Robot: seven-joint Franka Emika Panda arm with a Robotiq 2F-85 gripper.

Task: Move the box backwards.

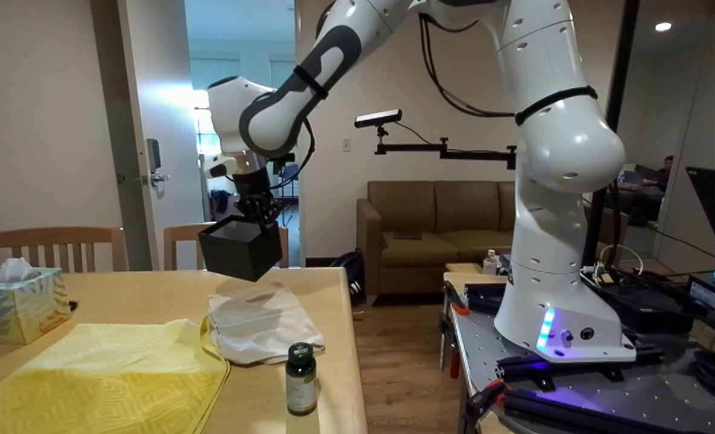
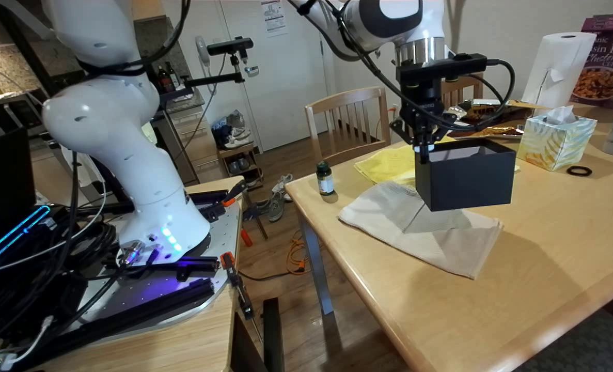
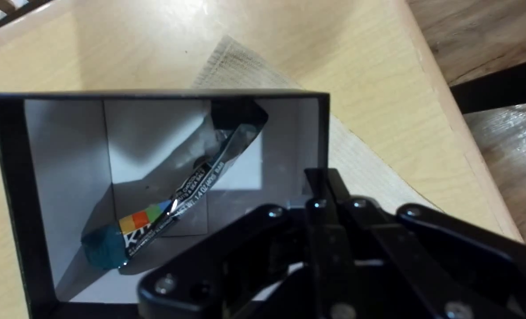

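Observation:
The box (image 1: 237, 253) is matte black with an open top. It hangs in the air above the table, over a pale cloth, in both exterior views (image 2: 469, 181). Its bottom looks tilted in an exterior view. In the wrist view the box rim (image 3: 21, 186) frames a pale interior with a wrapped snack bar (image 3: 169, 212) lying across the floor. My gripper (image 3: 327, 181) is shut on one side wall of the box, with a finger on each side of that wall. In both exterior views the gripper (image 2: 424, 150) is at the box's top edge (image 1: 267, 224).
The pale cloth (image 1: 261, 328) lies under the box, beside a yellow cloth (image 1: 122, 374). A small dark bottle (image 1: 301, 386) stands near the table edge. A tissue box (image 2: 556, 139), paper towel roll (image 2: 559, 72) and cereal box (image 2: 606, 67) stand on the table. Chairs (image 2: 350, 116) are alongside.

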